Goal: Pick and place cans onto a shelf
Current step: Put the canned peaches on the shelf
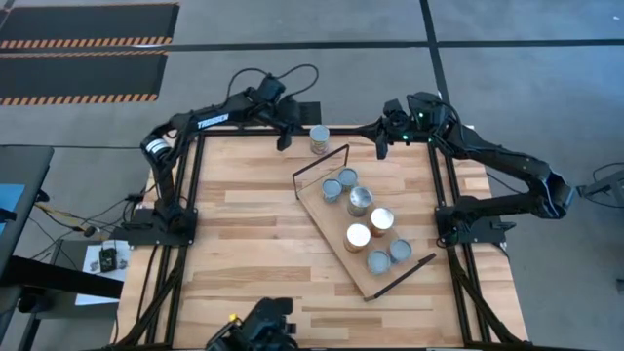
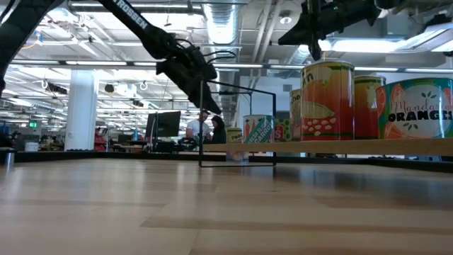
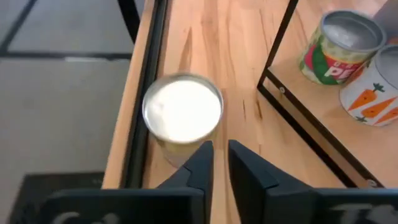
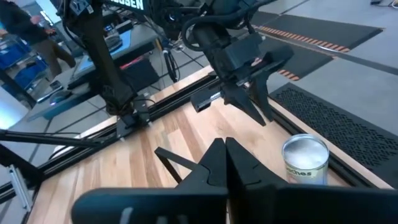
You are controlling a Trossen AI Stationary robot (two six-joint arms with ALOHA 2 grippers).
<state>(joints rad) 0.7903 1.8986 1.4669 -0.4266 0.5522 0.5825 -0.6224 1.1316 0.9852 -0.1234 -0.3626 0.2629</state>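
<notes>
1. One can [image 1: 320, 139] stands off the shelf [image 1: 336, 246], at its twelve o'clock.
2. Left gripper [image 1: 284, 139] hovers at the can's nine o'clock, fingers slightly parted, empty.
3. Right gripper [image 1: 382, 146], pressed together, waits.
4. Probably rigid, smooth, weighty; grip mid-wall.

Open-plan lab or industrial workspace: exposed ducting [image 2: 219, 25] and strip lights overhead, white column [image 2: 81, 106], desks with a monitor [image 2: 168, 124], people [image 2: 205, 127] working behind (far off). Grey floor carries hazard-striped mats [image 1: 83, 49].
</notes>
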